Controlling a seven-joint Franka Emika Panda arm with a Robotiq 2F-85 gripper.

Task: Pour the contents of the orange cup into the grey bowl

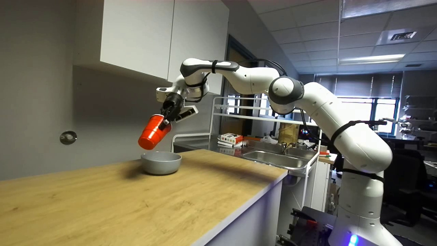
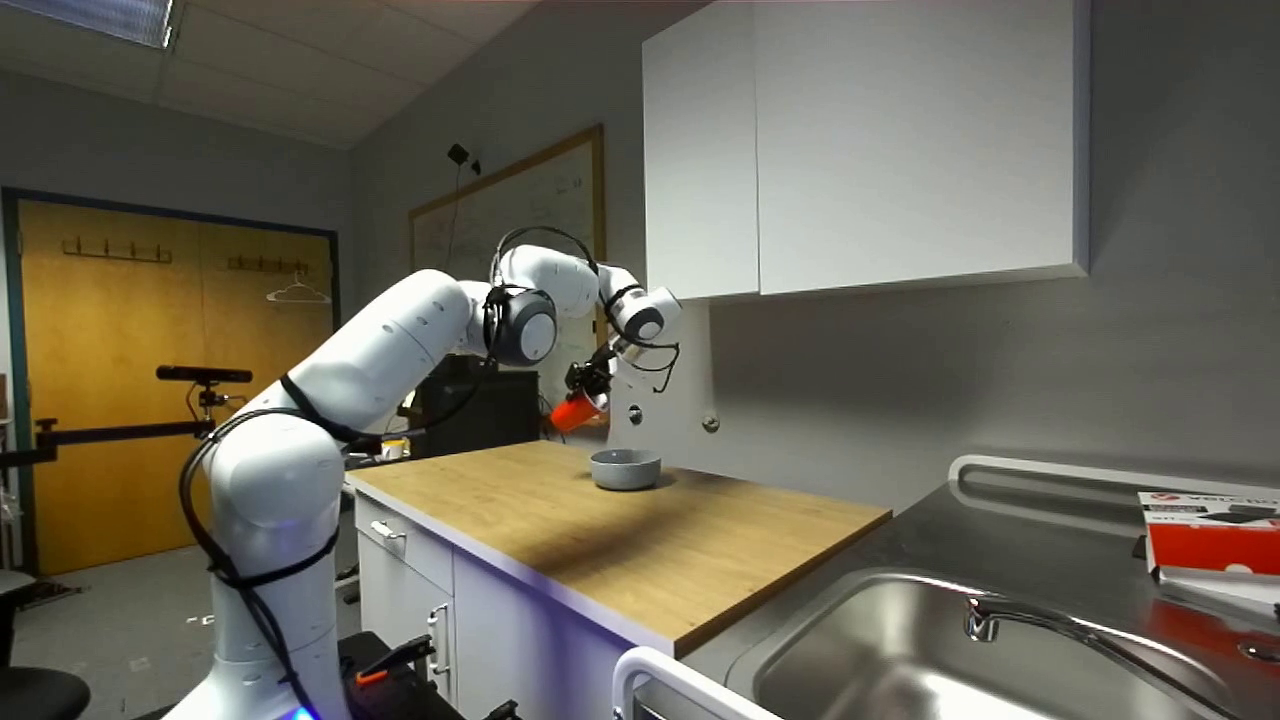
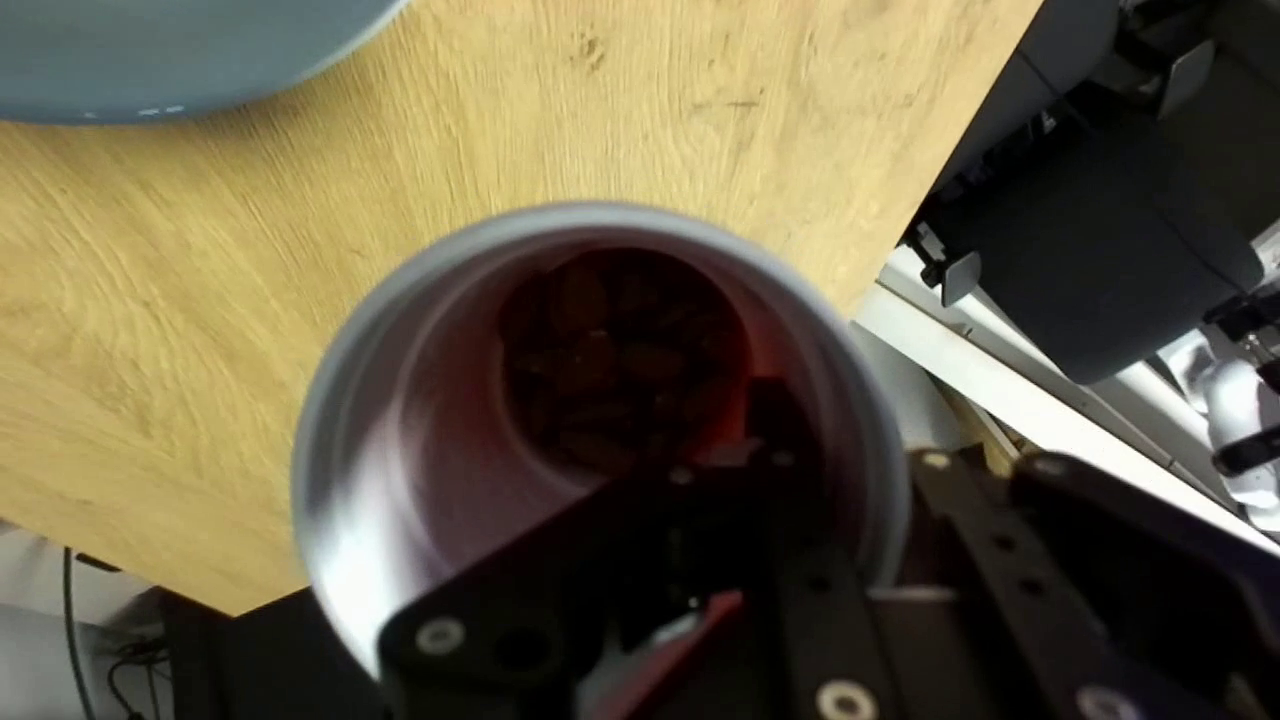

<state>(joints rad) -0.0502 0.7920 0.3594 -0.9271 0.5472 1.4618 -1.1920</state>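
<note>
Claw [image 1: 163,123] grips tilted orange cup [image 1: 152,135] at rim, free air down to grey bowl [image 1: 161,166]

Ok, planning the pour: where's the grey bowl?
In both exterior views the grey bowl sits on the counter, lower than the orange cup; in the wrist view, upper left.

the rounded white arm [image 1: 324,106] has grey joint rings [image 1: 297,91], black straps [image 1: 363,174], dark cables [image 2: 187,500] and a screw-studded black pincer [image 1: 164,123].

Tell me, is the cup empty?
No: in the wrist view, the cup holds dark pieces at its bottom. What they are, I cannot tell.
</note>
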